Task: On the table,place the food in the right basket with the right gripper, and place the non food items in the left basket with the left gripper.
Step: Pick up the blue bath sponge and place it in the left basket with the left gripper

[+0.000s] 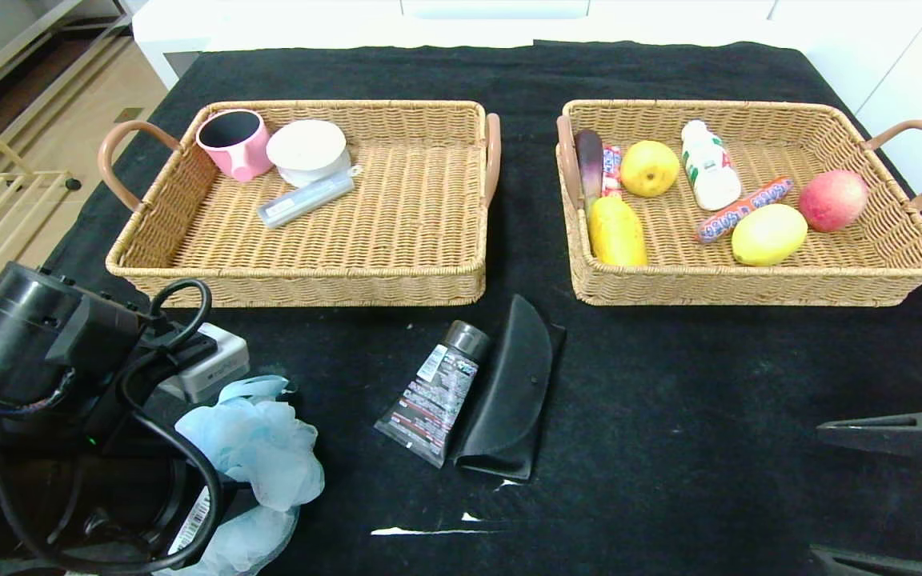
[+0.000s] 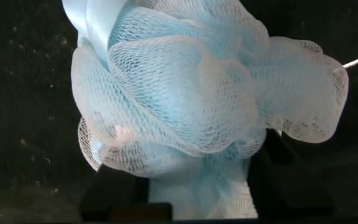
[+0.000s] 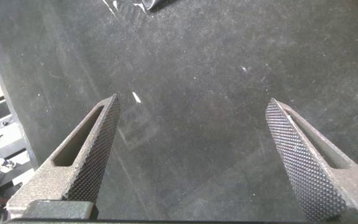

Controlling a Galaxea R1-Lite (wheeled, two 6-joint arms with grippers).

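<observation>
Left gripper (image 2: pixel 197 193) sits low at the near left corner of the table, its dark fingers (image 2: pixel 114 193) closed in against the base of the pale blue bath pouf (image 1: pixel 257 448), which fills the left wrist view as a bunched ball of mesh resting on the black cloth (image 1: pixel 669 384). Just beside the pouf, partly under the left arm's cabling, lies a small white box (image 1: pixel 217 364). Toward the middle of the table a grey squeeze tube (image 1: pixel 433 392) with a dark cap lies touching a black soft case (image 1: pixel 513 392), both in front of the gap between the baskets. Behind them, the left basket (image 1: pixel 397 276) holds a pink cup (image 1: pixel 233 144), a white round container (image 1: pixel 306 150) and a grey flat case (image 1: pixel 305 200), grouped in its far left corner. Well to the right, the right basket (image 1: pixel 829 280) holds a purple eggplant (image 1: pixel 589 160), a yellow elongated fruit (image 1: pixel 617 232), a yellow pear (image 1: pixel 649 168), a white bottle (image 1: pixel 709 164), a wrapped sausage (image 1: pixel 743 210), a lemon (image 1: pixel 769 234) and a red apple (image 1: pixel 833 200). Parked at the near right edge, the right gripper (image 3: pixel 191 162) hangs over bare cloth with its jaws spread wide and nothing between them.
</observation>
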